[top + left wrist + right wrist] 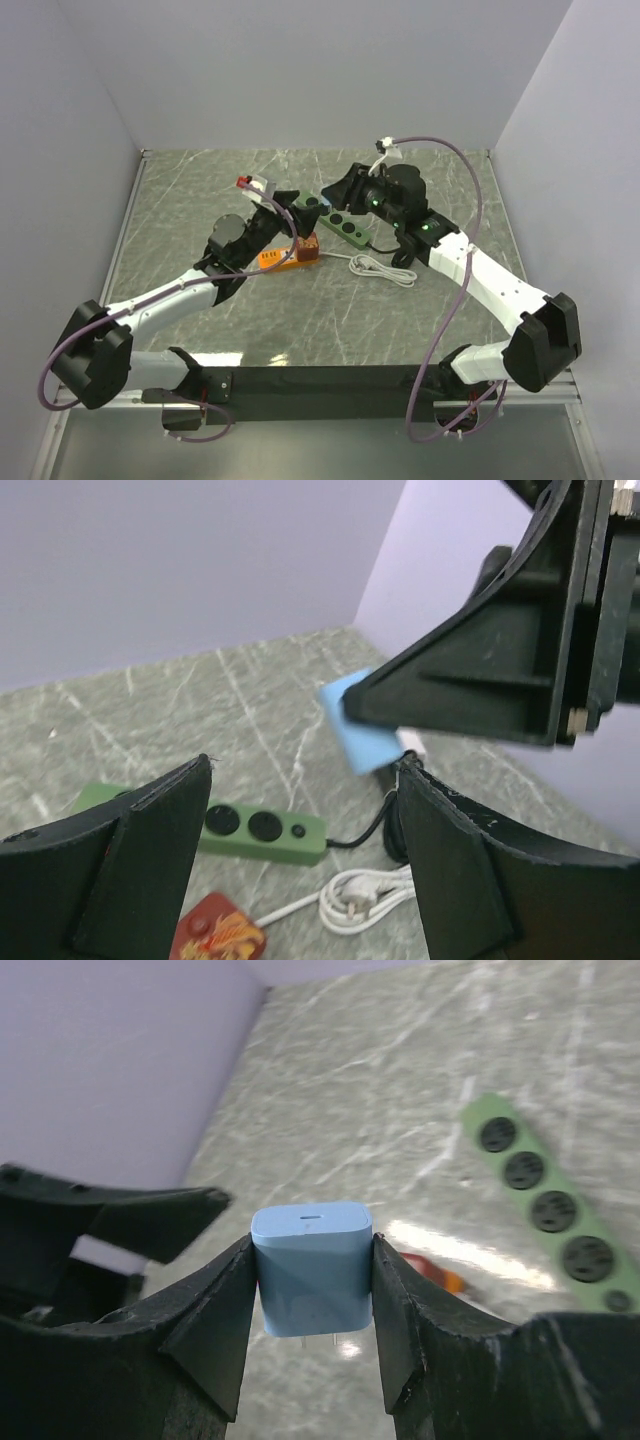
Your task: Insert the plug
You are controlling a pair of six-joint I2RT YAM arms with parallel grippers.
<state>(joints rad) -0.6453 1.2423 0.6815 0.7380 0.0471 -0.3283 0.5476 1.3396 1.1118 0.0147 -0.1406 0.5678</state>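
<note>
Two jaws of right gripper (312,1252) pinch blue plug (312,1285), held up off table. Left gripper (305,765) wide open, empty, close by. Green power strip (545,1210) mid-table, visible sockets vacant; grab done, insertion not yet.

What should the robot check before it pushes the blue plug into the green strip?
1. Blue plug clamped straight in the right gripper: ok.
2. Plug lined up over the green power strip: not ok, the strip lies off to one side.
3. Sockets uncovered: ok, the white cable is coiled beside the strip.
4. Left gripper open, holding nothing: ok.
5. Plug fits these sockets: cannot tell.
</note>
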